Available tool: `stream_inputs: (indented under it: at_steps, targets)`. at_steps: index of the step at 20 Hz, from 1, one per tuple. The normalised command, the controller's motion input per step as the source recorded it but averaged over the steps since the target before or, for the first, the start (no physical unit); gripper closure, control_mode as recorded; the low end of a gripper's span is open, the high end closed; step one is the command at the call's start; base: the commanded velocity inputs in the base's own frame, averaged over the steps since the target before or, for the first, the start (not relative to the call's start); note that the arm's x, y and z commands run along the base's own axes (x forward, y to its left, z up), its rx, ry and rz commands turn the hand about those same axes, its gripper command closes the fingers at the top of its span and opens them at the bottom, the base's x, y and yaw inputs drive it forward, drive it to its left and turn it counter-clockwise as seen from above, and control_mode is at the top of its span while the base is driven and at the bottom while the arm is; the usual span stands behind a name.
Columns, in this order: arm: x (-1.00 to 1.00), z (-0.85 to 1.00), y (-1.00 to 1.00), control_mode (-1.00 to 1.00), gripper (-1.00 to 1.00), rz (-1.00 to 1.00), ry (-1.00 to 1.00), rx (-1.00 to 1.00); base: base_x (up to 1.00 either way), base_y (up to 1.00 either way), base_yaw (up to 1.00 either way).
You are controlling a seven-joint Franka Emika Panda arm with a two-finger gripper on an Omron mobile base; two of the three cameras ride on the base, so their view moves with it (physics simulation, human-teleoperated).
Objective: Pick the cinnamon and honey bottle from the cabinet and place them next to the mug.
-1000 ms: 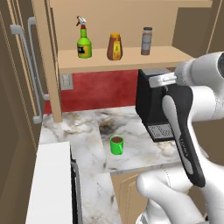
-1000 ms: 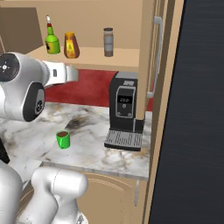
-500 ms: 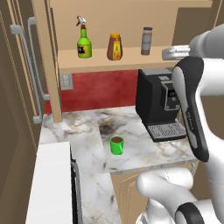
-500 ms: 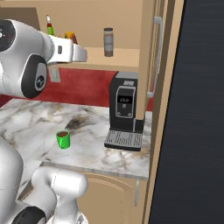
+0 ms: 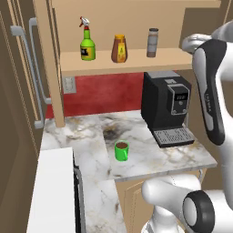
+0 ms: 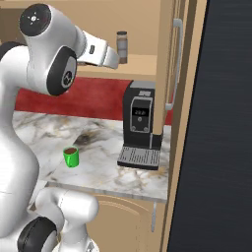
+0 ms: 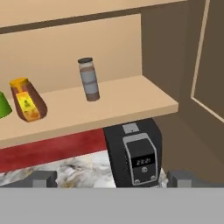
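The cinnamon (image 5: 153,43) (image 6: 121,47) (image 7: 89,79), a slim grey-brown jar with a dark cap, stands upright on the shelf of the open tan cabinet (image 5: 132,60) (image 7: 131,103). The amber honey bottle (image 5: 119,48) (image 7: 27,99) stands to its left. The green mug (image 5: 121,150) (image 6: 71,156) with dark liquid sits on the marble counter below. My gripper (image 7: 112,179) is open, its tips wide apart with nothing between them. It hangs in front of the shelf, to the right of the cinnamon and apart from it. The hand (image 5: 195,41) (image 6: 104,53) is at shelf height.
A green spray bottle with a red nozzle (image 5: 87,43) stands left of the honey bottle. A black coffee machine (image 5: 166,104) (image 6: 140,123) (image 7: 138,155) sits under the shelf, right of the mug. Tall brown doors (image 6: 182,98) flank the counter.
The arm has swung up from in front of the coffee machine to shelf height. The bottles and the mug have not moved.
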Motion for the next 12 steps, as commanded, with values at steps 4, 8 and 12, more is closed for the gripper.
stream_inputs:
  at_steps: [4, 8, 12]
  targets:
    - [0.31, -0.17, 0.0, -1.0, -1.0, 0.08, 0.0, 0.0, 0.0, 0.0, 0.0]
    - [0.52, -0.17, 0.04, -1.0, -1.0, 0.12, 0.02, 0.0, 0.0, 0.0, 0.0]
    - [0.69, -0.25, 0.04, -1.0, -1.0, 0.08, 0.0, -0.02, 0.0, 0.0, 0.0]
